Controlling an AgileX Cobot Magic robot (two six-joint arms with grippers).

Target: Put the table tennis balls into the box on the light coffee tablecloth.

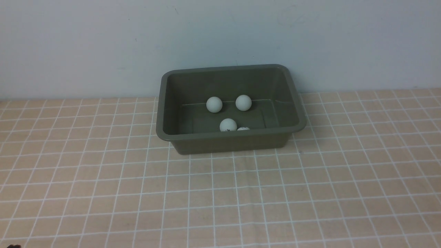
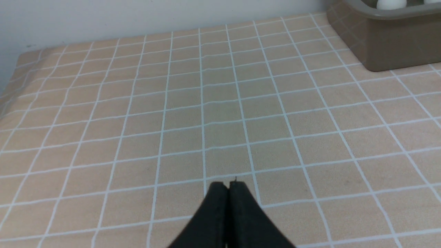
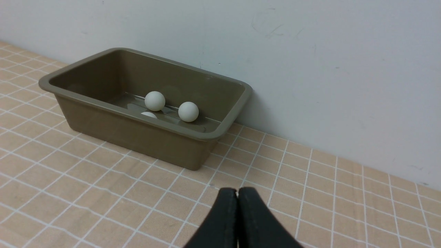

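The olive-green box stands on the light coffee tablecloth by the back wall. Inside it lie several white table tennis balls: two side by side towards the far wall, one with a black mark nearer the front wall, and one mostly hidden behind that wall. The right wrist view shows the box and balls beyond my right gripper, shut and empty. My left gripper is shut and empty over bare cloth, with the box corner far off.
A pale wall runs directly behind the box. The cloth's left edge shows in the left wrist view. Only a dark tip of my left arm appears in the front view.
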